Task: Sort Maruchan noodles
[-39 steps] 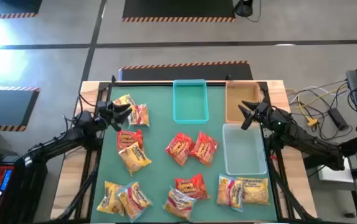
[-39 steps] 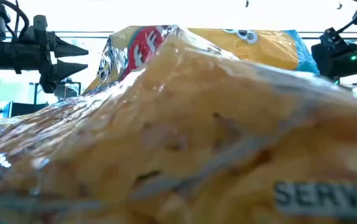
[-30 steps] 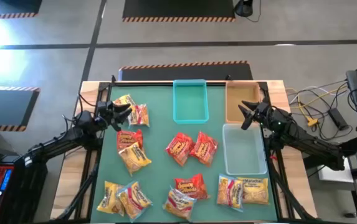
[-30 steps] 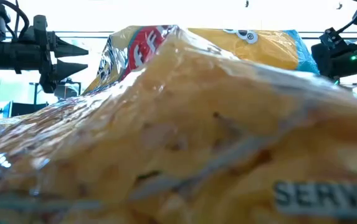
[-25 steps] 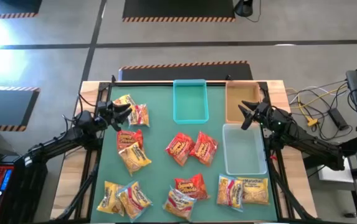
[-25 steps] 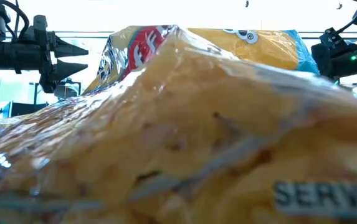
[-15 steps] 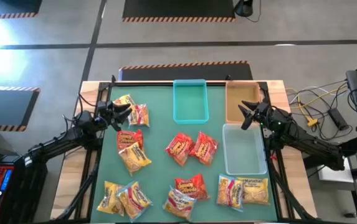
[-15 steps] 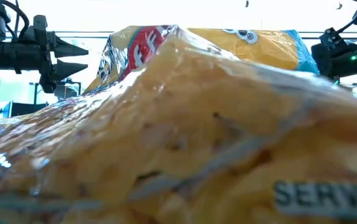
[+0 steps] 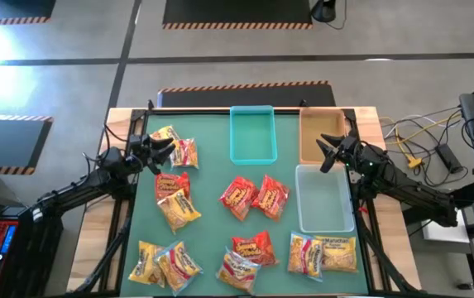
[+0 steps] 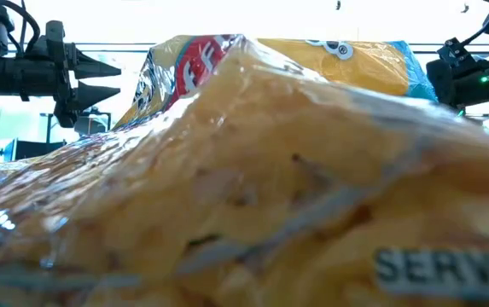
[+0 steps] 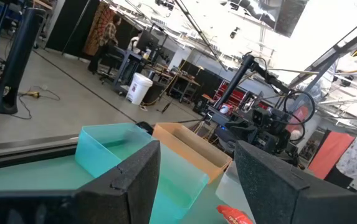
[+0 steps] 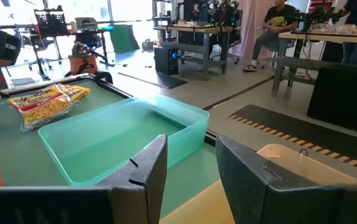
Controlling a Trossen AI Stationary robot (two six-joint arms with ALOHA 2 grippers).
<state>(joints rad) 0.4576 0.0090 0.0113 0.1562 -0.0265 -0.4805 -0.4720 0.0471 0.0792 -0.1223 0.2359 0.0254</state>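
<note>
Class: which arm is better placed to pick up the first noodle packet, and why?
Probably the left. Its open left claw hovers beside the packets at the mat's left edge, while the right claw hangs empty between the tan tray and clear tray.

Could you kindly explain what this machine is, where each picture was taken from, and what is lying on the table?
These are two dark robot arms at a green-topped table. The overhead picture shows the left gripper and right gripper, both open and empty. Scattered crinkly plastic ramen packets, red, yellow-orange and yellow-white, lie on the table, with an empty teal rectangular tray, a tan tray and a clear tray. The table-level camera is blocked by one yellow-orange packet. Two pictures come from cameras on the wrists, looking past each arm's fingers.
</note>
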